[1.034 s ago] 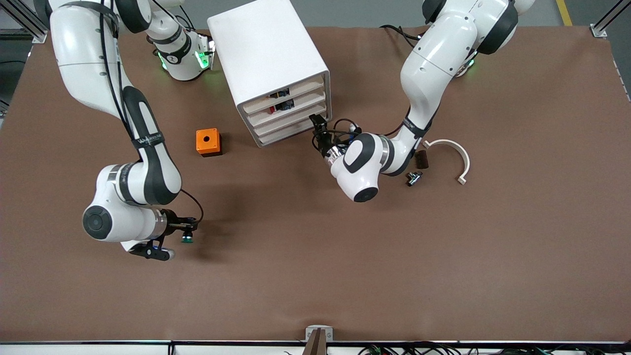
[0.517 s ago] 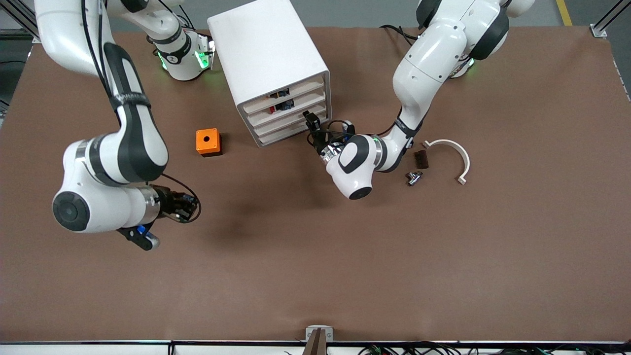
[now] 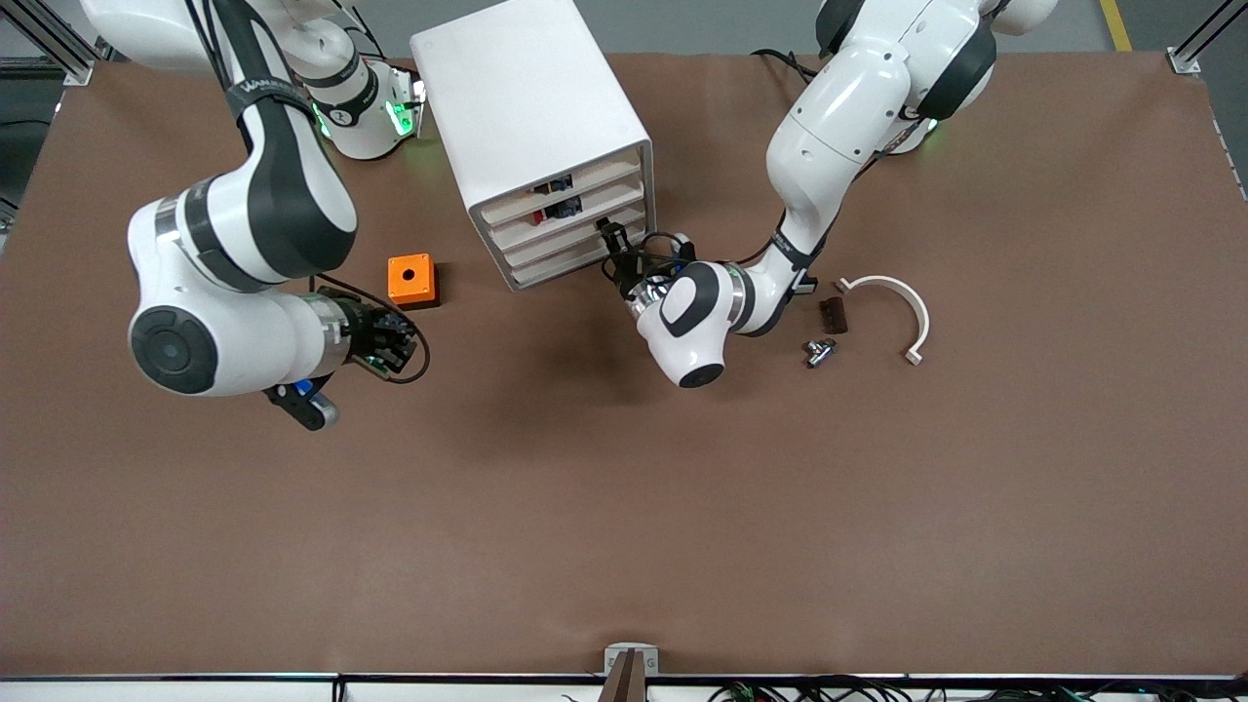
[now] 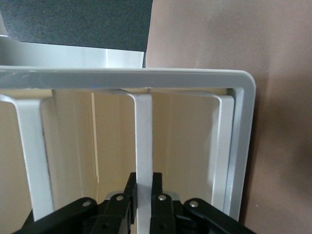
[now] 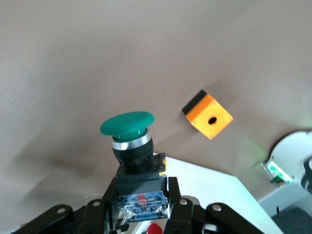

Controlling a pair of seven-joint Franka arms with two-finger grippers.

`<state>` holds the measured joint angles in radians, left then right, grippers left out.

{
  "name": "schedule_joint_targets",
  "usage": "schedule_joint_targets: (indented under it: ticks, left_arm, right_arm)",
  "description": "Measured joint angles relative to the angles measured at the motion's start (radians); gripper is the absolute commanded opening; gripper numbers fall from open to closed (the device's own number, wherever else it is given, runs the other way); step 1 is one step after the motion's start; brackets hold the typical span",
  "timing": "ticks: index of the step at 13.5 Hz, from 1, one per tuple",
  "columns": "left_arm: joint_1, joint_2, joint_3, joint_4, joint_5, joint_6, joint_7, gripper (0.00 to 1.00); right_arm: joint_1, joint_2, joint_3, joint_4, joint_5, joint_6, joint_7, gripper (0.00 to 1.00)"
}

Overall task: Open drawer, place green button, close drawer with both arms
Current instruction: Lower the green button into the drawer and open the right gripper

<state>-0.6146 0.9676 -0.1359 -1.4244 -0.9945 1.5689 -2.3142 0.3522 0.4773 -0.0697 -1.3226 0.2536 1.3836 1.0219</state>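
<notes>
The white cabinet [image 3: 531,97] stands near the arms' bases, all four drawers looking pushed in. My left gripper [image 3: 612,237] is at the front of the drawer [image 3: 561,237], third counting down. In the left wrist view its fingers [image 4: 158,187] are shut on a white upright rib [image 4: 144,136] of that drawer's front; the gripper [image 4: 144,191] holds it. My right gripper [image 3: 392,341] is in the air over the table beside the orange cube. In the right wrist view it [image 5: 140,197] is shut on the black and blue body of the button [image 5: 127,125], green cap up. The button is hidden in the front view.
An orange cube with a round hole [image 3: 411,280] sits on the table toward the right arm's end, also in the right wrist view [image 5: 208,115]. A white curved clip [image 3: 892,302], a dark block [image 3: 832,314] and a small metal part [image 3: 817,351] lie toward the left arm's end.
My right arm has lifted the button off the table and carried it toward the orange cube and the cabinet. My left gripper has edged in closer to the drawer front.
</notes>
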Motion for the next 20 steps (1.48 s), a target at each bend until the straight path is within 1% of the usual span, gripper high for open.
schedule_joint_targets:
  ticks: [2,4,5,7,8,10,11,12,13,16,17,18,20]
  left_arm:
    - [0.016,0.000,0.015,0.012,0.000,-0.002,0.027,0.01]
    - [0.046,-0.001,0.043,0.041,0.000,-0.005,0.047,0.02]
    - [0.060,-0.001,0.057,0.056,0.002,-0.005,0.060,0.06]
    - [0.074,-0.001,0.093,0.080,0.002,-0.006,0.105,0.10]
    - [0.078,-0.001,0.106,0.091,0.002,-0.006,0.123,0.18]
    - [0.094,-0.001,0.116,0.103,0.002,-0.001,0.158,0.26]
    - [0.106,-0.001,0.117,0.106,0.002,0.000,0.173,0.53]
    - [0.118,-0.001,0.118,0.111,0.002,0.000,0.177,0.93]
    - [0.128,-0.001,0.118,0.116,0.002,0.000,0.181,0.99]
    - [0.152,-0.001,0.118,0.137,0.002,0.001,0.189,0.99]
    - [0.164,-0.003,0.120,0.149,0.002,0.001,0.205,0.99]
    - [0.178,-0.007,0.129,0.161,0.002,0.002,0.239,0.99]
    - [0.210,-0.029,0.184,0.170,0.002,0.000,0.300,0.99]
  right_arm:
    - [0.042,-0.020,0.002,-0.046,0.002,0.016,0.111,0.01]
    - [0.092,-0.049,0.004,-0.106,0.003,0.062,0.231,0.01]
    - [0.121,-0.059,0.004,-0.130,0.003,0.092,0.303,0.02]
    - [0.175,-0.065,0.006,-0.167,0.004,0.160,0.444,0.02]
    - [0.203,-0.066,0.007,-0.196,0.004,0.210,0.499,0.02]
    - [0.277,-0.066,0.009,-0.265,0.005,0.340,0.611,0.02]
    - [0.315,-0.066,0.010,-0.296,0.013,0.398,0.657,0.02]
    - [0.341,-0.066,0.010,-0.321,0.036,0.442,0.685,0.02]
    - [0.361,-0.066,0.010,-0.342,0.059,0.477,0.700,0.02]
    - [0.416,-0.065,0.010,-0.405,0.075,0.629,0.767,0.02]
    - [0.435,-0.064,0.010,-0.419,0.075,0.667,0.792,0.06]
    - [0.450,-0.061,0.010,-0.426,0.075,0.689,0.809,0.11]
    - [0.463,-0.055,0.010,-0.429,0.075,0.725,0.833,0.21]
